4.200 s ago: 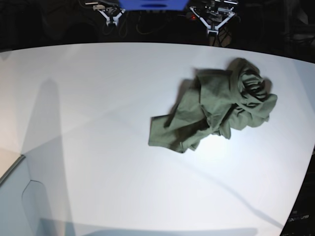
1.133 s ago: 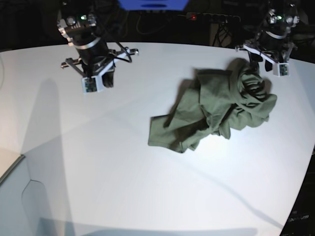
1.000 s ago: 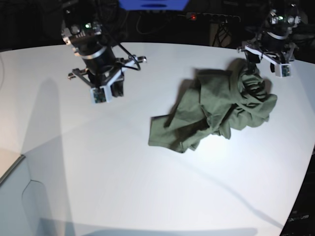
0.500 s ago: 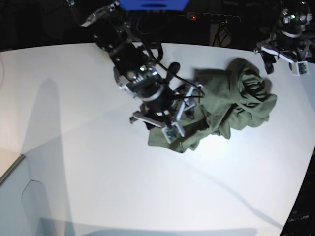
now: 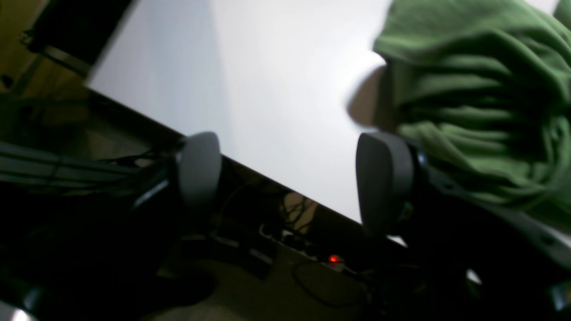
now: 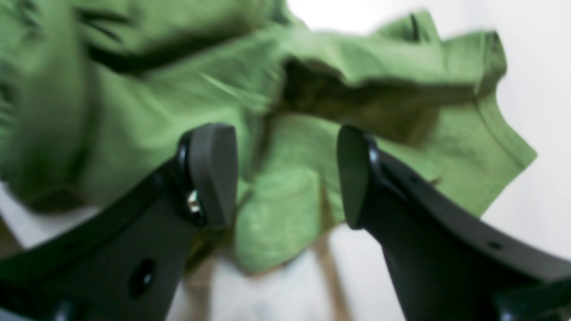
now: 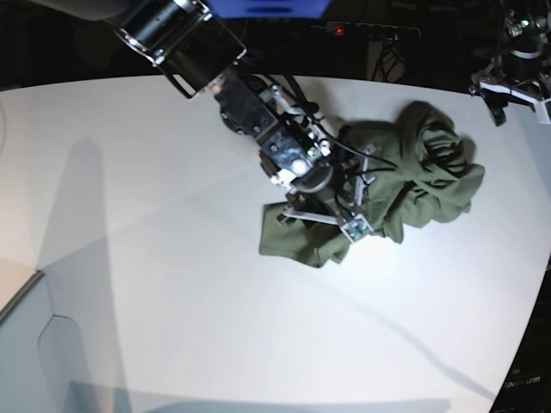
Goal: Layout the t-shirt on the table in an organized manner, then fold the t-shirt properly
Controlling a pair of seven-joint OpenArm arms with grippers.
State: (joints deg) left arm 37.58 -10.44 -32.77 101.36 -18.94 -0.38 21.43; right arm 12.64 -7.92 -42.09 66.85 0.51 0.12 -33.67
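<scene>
White bench [image 7: 155, 284] carries the olive-green t-shirt [image 7: 392, 185], crumpled in a heap toward its far right side, nothing laid out yet. Right gripper [image 6: 285, 178] is poised over the near-left flap of the heap, jaws spread and empty, likely to pinch a hem or sleeve for spreading. Left gripper [image 5: 294, 178] hangs at the far bench edge beside the bunched part, jaws apart, holding nothing. Both wrist views blurred; collar and sleeves cannot be sorted out among the folds.
</scene>
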